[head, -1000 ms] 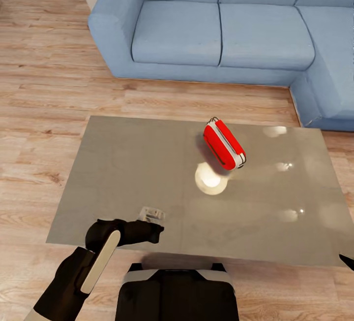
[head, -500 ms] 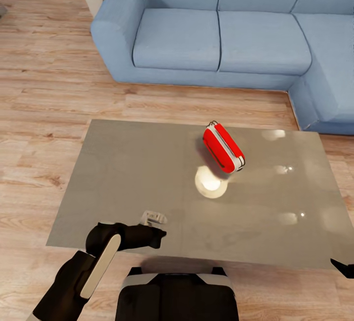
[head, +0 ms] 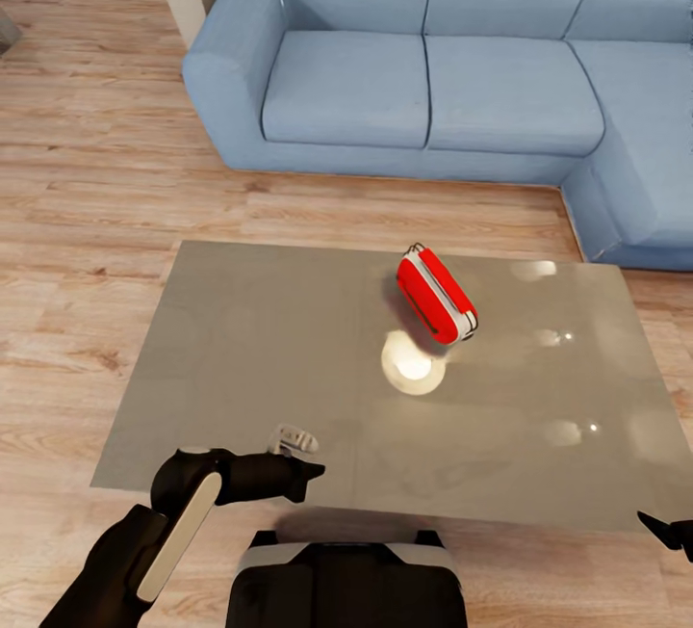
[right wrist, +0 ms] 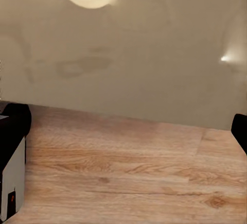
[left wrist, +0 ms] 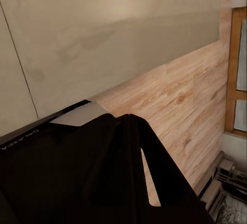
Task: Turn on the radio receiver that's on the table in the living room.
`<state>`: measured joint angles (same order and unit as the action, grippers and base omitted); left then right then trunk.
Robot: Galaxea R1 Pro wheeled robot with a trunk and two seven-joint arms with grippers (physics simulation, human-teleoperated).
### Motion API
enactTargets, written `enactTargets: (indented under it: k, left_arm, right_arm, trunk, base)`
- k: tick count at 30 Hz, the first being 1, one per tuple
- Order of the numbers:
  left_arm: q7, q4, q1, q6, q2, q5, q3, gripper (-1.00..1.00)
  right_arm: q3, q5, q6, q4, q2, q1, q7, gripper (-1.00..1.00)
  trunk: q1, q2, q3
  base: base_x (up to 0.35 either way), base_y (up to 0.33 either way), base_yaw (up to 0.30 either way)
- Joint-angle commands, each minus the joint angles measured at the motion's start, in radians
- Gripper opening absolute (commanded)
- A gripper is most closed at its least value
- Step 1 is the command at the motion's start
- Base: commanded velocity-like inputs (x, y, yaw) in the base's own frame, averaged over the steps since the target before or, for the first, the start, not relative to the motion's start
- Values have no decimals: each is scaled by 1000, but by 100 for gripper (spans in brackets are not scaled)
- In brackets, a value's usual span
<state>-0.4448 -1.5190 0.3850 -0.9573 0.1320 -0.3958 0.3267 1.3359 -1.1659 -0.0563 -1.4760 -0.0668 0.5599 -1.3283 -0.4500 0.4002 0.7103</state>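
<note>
While you face the low grey surface (head: 241, 339) from its near edge, the red radio receiver (head: 437, 293) lies tipped on its side toward the far right of the glossy top, just beyond a bright lamp reflection (head: 413, 364). A blue sofa (head: 423, 69) stands behind it on the pale plank floor (head: 87, 185). Your left pincer (head: 306, 476) hovers at the near edge, well apart from the radio; its fingers look drawn together, tips almost meeting. Of your right pincer (head: 666, 529), you get a dark tip at the near right corner, and you cannot tell whether it is wide or narrow. You are in the approach step, by my judgement. Next, you likely need a long reach forward to touch the radio.
</note>
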Motion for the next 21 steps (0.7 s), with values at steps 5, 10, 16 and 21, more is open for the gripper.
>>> enactTargets:
  k: [5, 10, 16, 21]
  left_arm:
    - [-5, -1, -11, 2, 2, 0, 0, -100]
    - [-6, -1, -14, 3, 2, 0, 0, -100]
    - [-8, -1, -15, 3, 2, 0, 0, -100]
    - [-8, -1, -15, 3, 3, 0, 0, -100]
  right_arm:
    - [0, -1, 2, 0, 3, 0, 0, 100]
    - [0, -2, 5, 0, 5, 0, 0, 100]
    - [1, -2, 17, 0, 20, 0, 0, 100]
    - [1, -2, 23, 0, 23, 0, 0, 100]
  trunk:
    - [0, 0, -8]
    - [0, 0, -16]
    - [0, 0, -26]
    - [0, 0, -34]
  base:
    - [0, 0, 0]
    - [0, 0, 0]
    - [0, 0, 0]
    - [0, 0, 0]
